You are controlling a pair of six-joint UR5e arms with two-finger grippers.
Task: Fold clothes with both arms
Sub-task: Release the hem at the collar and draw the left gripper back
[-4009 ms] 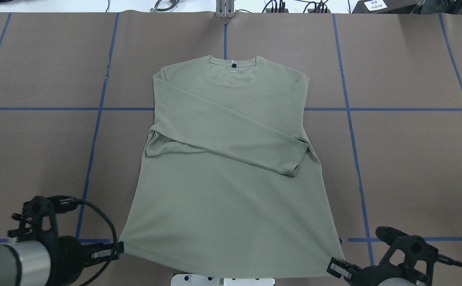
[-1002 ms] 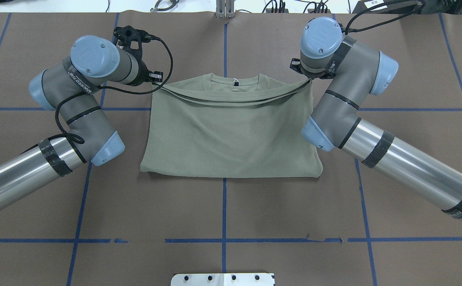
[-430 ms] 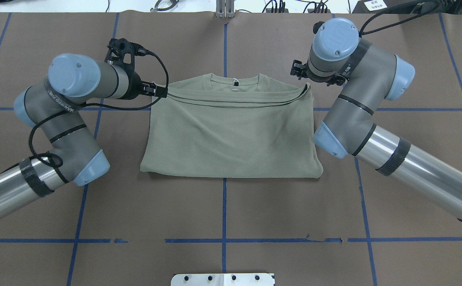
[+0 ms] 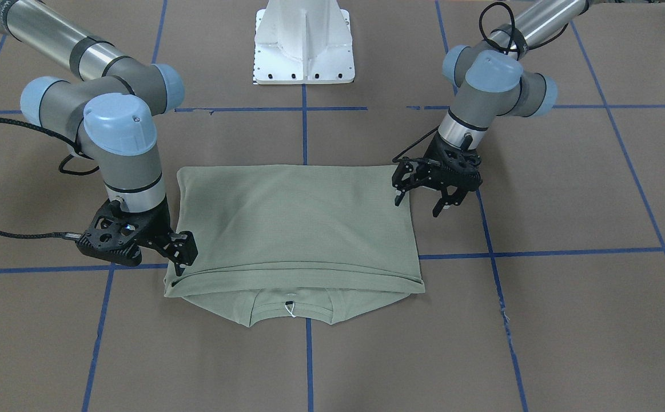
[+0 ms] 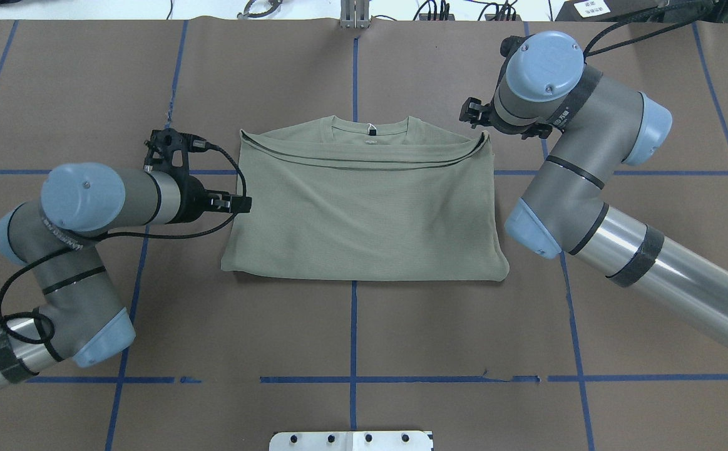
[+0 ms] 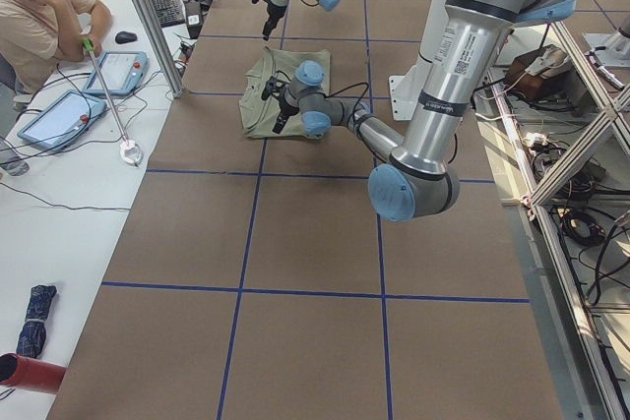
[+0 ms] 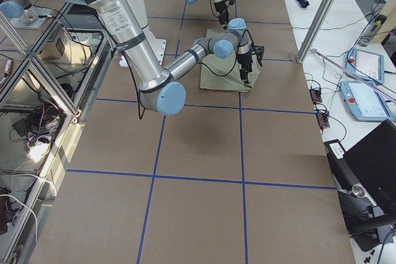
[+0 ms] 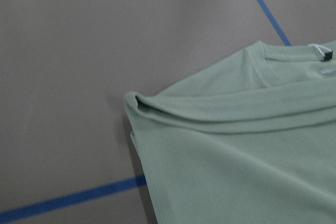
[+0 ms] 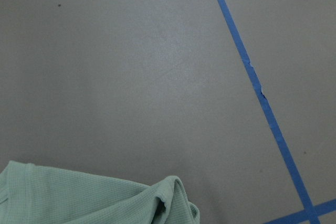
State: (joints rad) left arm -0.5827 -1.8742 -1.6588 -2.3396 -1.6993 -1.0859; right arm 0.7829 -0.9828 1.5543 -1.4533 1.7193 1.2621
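Note:
The sage-green shirt [image 5: 364, 213] lies folded in half on the brown table, its hem laid just short of the ribbed collar [image 5: 369, 128], where the neck tag shows. My left gripper [image 5: 245, 204] is at the middle of the shirt's left edge. In the front view this left gripper [image 4: 418, 205] is open, with one fingertip [image 4: 398, 198] by the cloth [image 4: 292, 217] and nothing held. My right gripper [image 5: 475, 119] hovers at the far right corner of the fold and looks open [image 4: 182, 257]. That corner [image 9: 105, 203] lies loose on the table in the right wrist view.
Blue tape lines grid the brown table cover [image 5: 364, 338]. The white base pedestal [image 4: 305, 43] stands at the robot's edge. A person [image 6: 39, 17] sits at a side desk with tablets beyond the table's far side.
The hem was carried from the near edge up to the shoulders and laid down. Since then the left gripper has let go and drawn back along the shirt's left edge; the right barely moved.

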